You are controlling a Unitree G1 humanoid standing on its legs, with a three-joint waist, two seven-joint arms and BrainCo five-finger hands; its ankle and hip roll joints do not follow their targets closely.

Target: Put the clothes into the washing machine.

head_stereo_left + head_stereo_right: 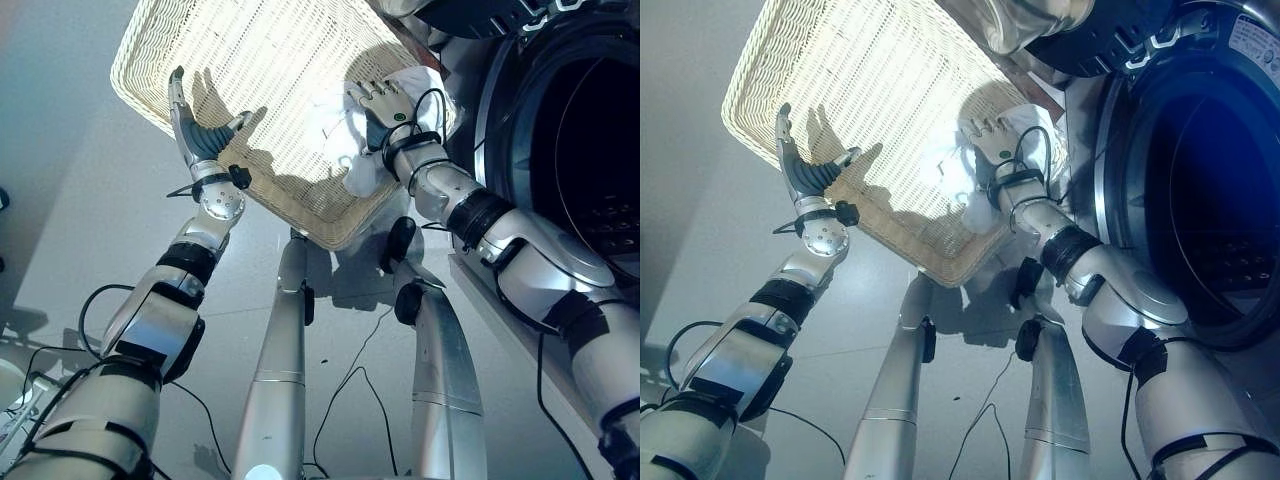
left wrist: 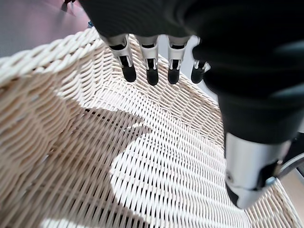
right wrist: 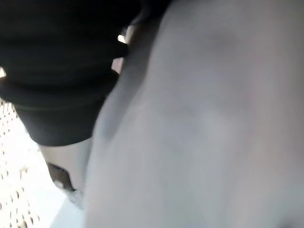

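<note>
Your left hand [image 1: 200, 135] hovers with straight, empty fingers over the near edge of the wicker basket [image 1: 250, 60]. Your right hand [image 1: 385, 108] lies flat on the white clothes [image 1: 335, 125] in the basket's right corner, grasping nothing. The washing machine [image 1: 570, 150] stands open at the right, so I judge loading remains undone.

Cream woven wicker basket [image 1: 250, 60], white cloth [image 1: 345, 125], dark drum in silver-rimmed washing machine [image 1: 1200, 180].

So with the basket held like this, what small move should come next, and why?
Probably close the right hand on the white cloth beneath it. Its fingers lie straight on the cloth inside the wicker basket, the left hand is open at the near rim, and the washing machine's drum stands open alongside.
</note>
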